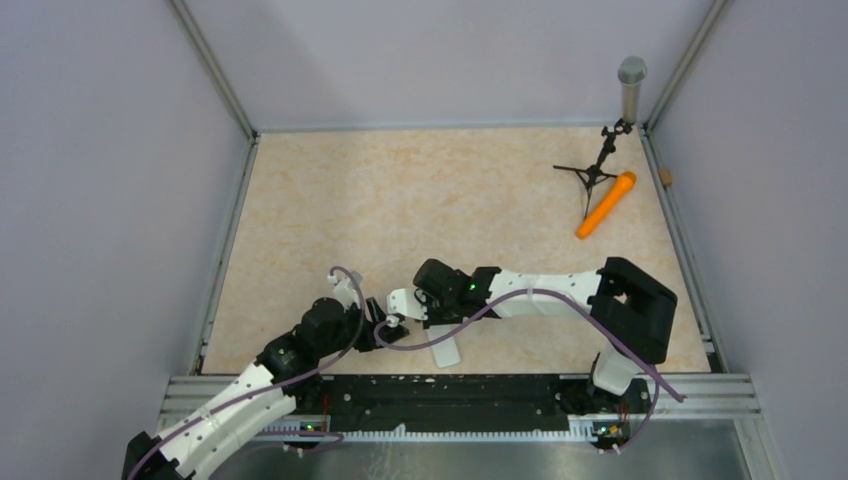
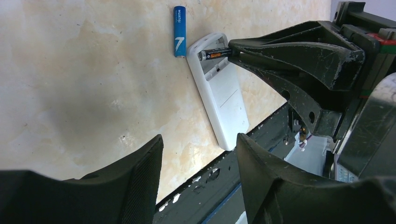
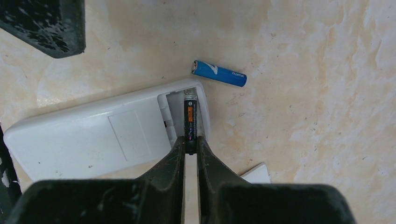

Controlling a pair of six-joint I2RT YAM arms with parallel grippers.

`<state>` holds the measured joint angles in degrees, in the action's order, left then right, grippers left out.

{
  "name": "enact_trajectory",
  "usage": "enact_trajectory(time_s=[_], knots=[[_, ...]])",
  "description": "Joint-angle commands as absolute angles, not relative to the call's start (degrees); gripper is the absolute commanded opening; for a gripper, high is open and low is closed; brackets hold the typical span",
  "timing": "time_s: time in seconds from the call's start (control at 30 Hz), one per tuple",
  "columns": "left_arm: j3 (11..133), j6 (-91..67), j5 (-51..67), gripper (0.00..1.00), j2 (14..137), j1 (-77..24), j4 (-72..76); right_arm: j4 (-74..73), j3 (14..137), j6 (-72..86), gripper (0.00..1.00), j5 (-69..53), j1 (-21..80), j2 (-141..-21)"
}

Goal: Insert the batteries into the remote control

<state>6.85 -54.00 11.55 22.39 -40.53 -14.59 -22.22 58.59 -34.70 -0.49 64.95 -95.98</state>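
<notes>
The white remote control [image 3: 93, 140] lies back up near the table's front edge, its battery bay [image 3: 180, 105] uncovered. My right gripper [image 3: 190, 145] is shut on the dark battery [image 3: 190, 122] and holds it lengthwise in the bay; the left wrist view shows the same grip on that battery [image 2: 215, 54]. The blue battery [image 3: 219, 73] lies on the table just beyond the remote's open end, also in the left wrist view [image 2: 180, 31]. My left gripper [image 2: 200, 140] is open and empty, a short way from the remote [image 2: 219, 93]. From above, my right gripper covers the far end of the remote [image 1: 445, 352].
A small white flat piece [image 3: 257, 173], seemingly the battery cover, lies beside my right fingers. An orange microphone [image 1: 606, 204] and a small tripod stand [image 1: 598, 165] sit at the back right. The black front rail [image 1: 450, 400] runs close to the remote's end.
</notes>
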Motion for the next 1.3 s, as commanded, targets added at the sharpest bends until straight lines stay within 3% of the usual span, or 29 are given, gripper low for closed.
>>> enact_trajectory(time_s=[0.0,0.37,1.27], knots=[[6.87,-53.26,12.26,0.6,22.98,-40.26,-11.62,-19.85,60.55,-34.1,0.07,-0.26,64.23,-96.47],[6.72,-53.35,12.81,0.61,23.37,-40.25,-11.04,-18.81,60.51,-33.79,0.16,-0.26,64.16,-96.28],[5.99,-53.98,13.68,0.63,26.55,-40.26,-7.38,-16.33,58.07,-30.64,0.2,1.65,63.77,-91.28]])
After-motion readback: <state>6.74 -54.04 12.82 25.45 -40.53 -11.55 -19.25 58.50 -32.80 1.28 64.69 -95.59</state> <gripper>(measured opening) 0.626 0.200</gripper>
